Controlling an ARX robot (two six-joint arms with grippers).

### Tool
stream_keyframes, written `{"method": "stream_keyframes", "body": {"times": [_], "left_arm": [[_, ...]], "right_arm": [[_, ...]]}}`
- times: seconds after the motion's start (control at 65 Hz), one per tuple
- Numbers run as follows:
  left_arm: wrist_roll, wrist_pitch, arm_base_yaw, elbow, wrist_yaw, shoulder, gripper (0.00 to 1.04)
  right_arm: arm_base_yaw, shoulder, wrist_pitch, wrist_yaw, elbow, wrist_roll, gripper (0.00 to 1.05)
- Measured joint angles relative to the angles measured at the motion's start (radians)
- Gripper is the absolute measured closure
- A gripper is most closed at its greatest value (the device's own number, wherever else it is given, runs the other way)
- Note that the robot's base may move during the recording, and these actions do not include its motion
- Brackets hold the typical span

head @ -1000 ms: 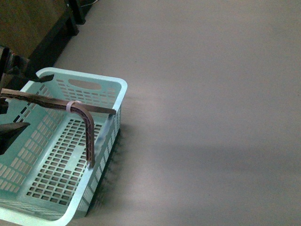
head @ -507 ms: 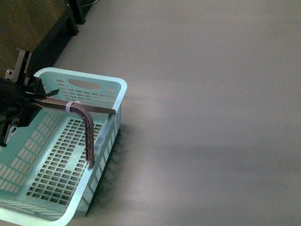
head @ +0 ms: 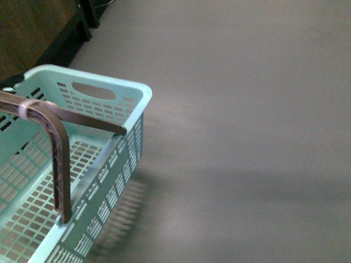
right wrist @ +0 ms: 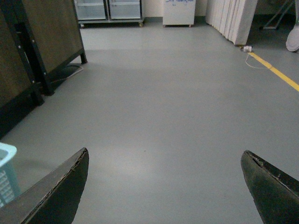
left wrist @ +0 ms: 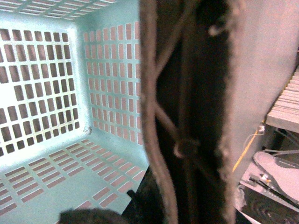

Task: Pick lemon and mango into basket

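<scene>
The light teal basket (head: 104, 181) fills the lower left of the front view, off the grey floor, with its shadow below it. Its brown ribbed handle (head: 59, 164) arches over it and carries a white zip tie (head: 24, 109). In the left wrist view the handle (left wrist: 187, 93) runs close past the camera, and my left gripper (left wrist: 184, 205) is shut on it. The basket's lattice floor (left wrist: 56, 172) there holds nothing. My right gripper (right wrist: 166, 186) stands open over bare floor, and a corner of the basket (right wrist: 5, 172) shows beside it. Lemon and mango are out of view.
A dark wooden cabinet on black legs (head: 33, 33) stands behind the basket at the far left, seen again as the cabinet (right wrist: 46, 42) in the right wrist view. A yellow floor line (right wrist: 275, 72) runs at the right. White units (right wrist: 179, 11) line the far wall.
The basket has come up and nearer the front camera, and looks larger, with its handle further left. The left gripper, seen at the handle half a second ago, has left the front view.
</scene>
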Motion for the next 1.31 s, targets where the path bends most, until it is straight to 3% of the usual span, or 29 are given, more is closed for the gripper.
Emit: {"method": "stream_keyframes", "body": {"times": [0.308, 0.569, 1.307], "left_arm": [[-0.050, -0.287, 0.061, -0.005, 0.027, -0.501, 1.00], [-0.074, -0.451, 0.046, 0.101, 0.009, -0.683, 1.00], [-0.091, -0.538, 0.024, 0.159, -0.005, -0.743, 1.00]], "right_arm": [[0.000, 0.000, 0.000, 0.000, 0.000, 0.000, 0.09], [0.000, 0.000, 0.000, 0.000, 0.000, 0.000, 0.09], [0.000, 0.000, 0.000, 0.000, 0.000, 0.000, 0.09]]}}
